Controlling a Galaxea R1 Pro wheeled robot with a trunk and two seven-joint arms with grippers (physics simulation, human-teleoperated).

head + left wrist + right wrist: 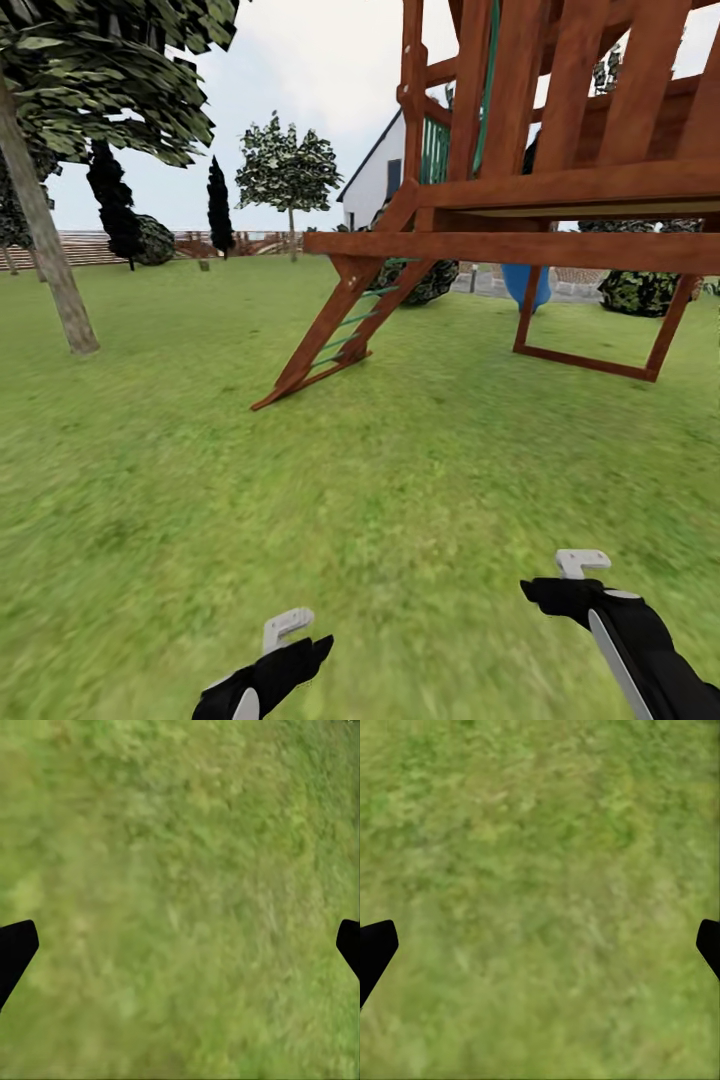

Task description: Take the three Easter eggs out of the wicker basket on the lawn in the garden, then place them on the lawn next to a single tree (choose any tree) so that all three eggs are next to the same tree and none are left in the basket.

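Easter eggs and wicker basket aren't anywhere ahead of me, so I judge nothing's been moved yet. My left gripper [262,668] and right gripper [562,590] hang spread and empty over lawn [400,480]; a tree [45,250] stands left.

Lawn and tree, no load
Mottled green grass lawn [420,480] flat; pale grey-brown tree trunk [45,250] leaning, far-left edge.
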